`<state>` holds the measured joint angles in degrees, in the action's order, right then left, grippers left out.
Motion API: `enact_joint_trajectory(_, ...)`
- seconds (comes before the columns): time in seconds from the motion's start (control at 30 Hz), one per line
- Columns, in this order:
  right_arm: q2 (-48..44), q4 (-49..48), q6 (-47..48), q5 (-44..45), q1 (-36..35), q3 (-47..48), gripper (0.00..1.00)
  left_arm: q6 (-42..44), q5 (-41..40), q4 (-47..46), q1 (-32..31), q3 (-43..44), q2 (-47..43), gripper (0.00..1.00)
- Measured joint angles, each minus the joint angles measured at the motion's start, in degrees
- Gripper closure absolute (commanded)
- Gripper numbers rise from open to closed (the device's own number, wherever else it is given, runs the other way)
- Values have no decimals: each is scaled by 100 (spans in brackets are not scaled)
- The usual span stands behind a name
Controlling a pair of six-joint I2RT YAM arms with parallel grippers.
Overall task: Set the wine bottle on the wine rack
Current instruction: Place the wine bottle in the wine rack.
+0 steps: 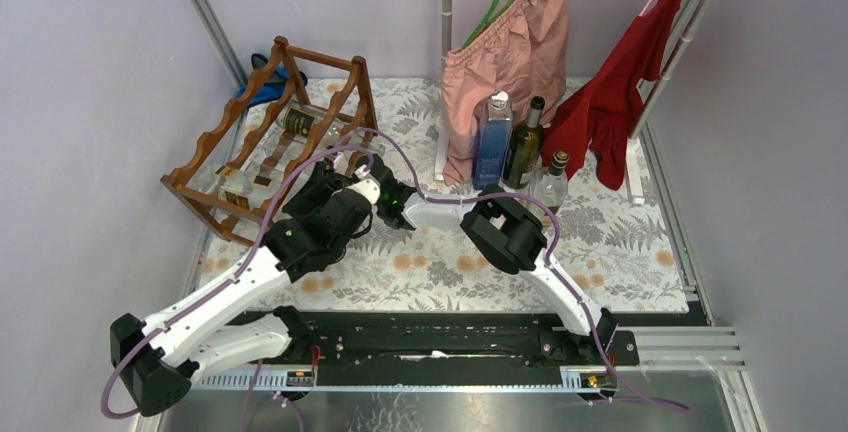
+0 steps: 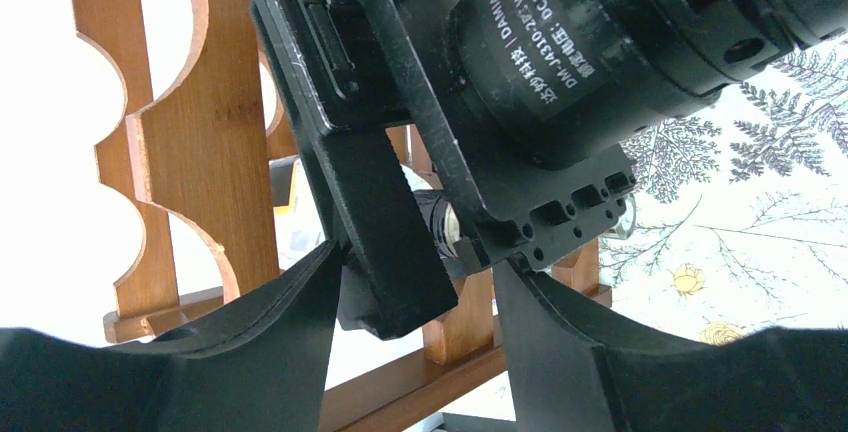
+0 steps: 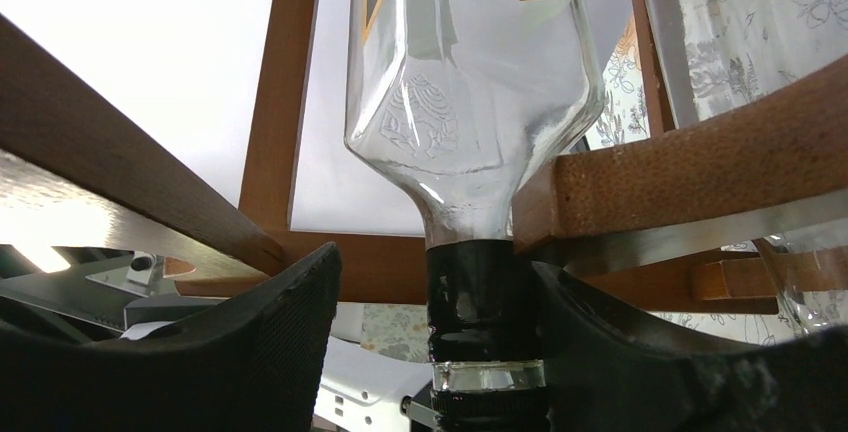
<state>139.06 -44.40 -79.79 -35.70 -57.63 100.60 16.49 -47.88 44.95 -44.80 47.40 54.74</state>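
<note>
Treat the wine bottle [image 3: 470,102], lying in the wine rack [image 3: 690,162] at 10 o'clock, as likely heavy, stiff, slippery, breakable glass, and take it by the neck, standing inside the spread right gripper [image 3: 435,262], with the left gripper [image 2: 418,257] spread too, pinching nothing.

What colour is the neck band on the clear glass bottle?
Black neck band; best in right wrist view.

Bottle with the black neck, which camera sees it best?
The right wrist view: the bottle fills it, close up, resting in the wine rack. The top view shows it tiny; the left wrist view hardly shows it.
</note>
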Motion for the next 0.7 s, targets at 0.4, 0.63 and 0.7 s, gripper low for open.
enact_joint_trajectory(0.4,-13,50,258,-4,-2,0,27,-31,-37,-74,0,-83,-160,37)
enact_joint_trajectory(0.63,-37,684,933,-195,0,310,29,-155,98,243,22,74,-179,33)
enact_joint_trajectory(0.7,-50,748,1075,-205,0,328,29,-223,243,435,26,210,-195,31)
